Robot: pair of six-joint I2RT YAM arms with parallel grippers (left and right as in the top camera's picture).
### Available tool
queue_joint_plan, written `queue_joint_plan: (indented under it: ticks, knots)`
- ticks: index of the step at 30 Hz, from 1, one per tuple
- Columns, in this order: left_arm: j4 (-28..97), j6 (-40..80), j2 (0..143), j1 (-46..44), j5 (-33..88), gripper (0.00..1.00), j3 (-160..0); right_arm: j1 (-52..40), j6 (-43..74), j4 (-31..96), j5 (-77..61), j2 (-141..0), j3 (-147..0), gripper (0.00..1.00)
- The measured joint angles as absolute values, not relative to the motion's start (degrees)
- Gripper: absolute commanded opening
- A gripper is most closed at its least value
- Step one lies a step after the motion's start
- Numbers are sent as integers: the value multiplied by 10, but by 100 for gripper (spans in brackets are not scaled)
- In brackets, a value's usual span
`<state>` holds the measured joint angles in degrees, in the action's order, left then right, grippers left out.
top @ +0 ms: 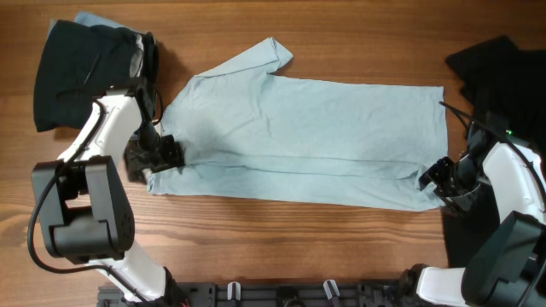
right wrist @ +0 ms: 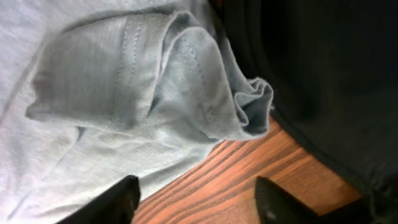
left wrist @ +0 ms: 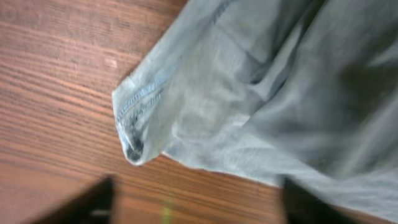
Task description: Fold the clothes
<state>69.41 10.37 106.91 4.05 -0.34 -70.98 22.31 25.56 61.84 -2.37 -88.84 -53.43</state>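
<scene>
Blue T-shirt (top: 307, 128) is soft and floppy; pinch its corners by the table's (top: 256, 247) front edge. Left pincer (top: 173, 154) and right pincer (top: 432, 175) gape, holding nothing.

Brown wood-grain table (top: 281, 247)

The left arm (top: 107, 128) comes in from the front left, its white link slanting down to the wrist. The left gripper (top: 171, 153) points toward the middle, its jaws spread wide. Both dark fingers (left wrist: 93, 202) sit low in the wrist view with nothing between them. The right arm (top: 516, 170) curls in from the right. The right gripper (top: 433, 173) points left, its fingers (right wrist: 121, 199) parted and empty.
</scene>
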Motion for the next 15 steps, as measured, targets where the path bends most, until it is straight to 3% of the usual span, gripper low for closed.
queue_joint_plan:
  ticks: [7,10,11,13,15]
  knots:
    - [769,101,1069,41,19,100,-789,223,218,610,-42,-888,-620,65]
    - [742,99,1069,40,54,99,-853,223,186,588,-83,-888,-671,61]
    - [713,95,1069,39,73,90,-872,224,176,575,-100,-888,-684,59]
    - [640,86,1069,33,114,60,-892,224,163,538,-131,-888,-695,57]
    - [549,72,1068,17,152,48,-900,224,157,486,-168,-888,-698,55]
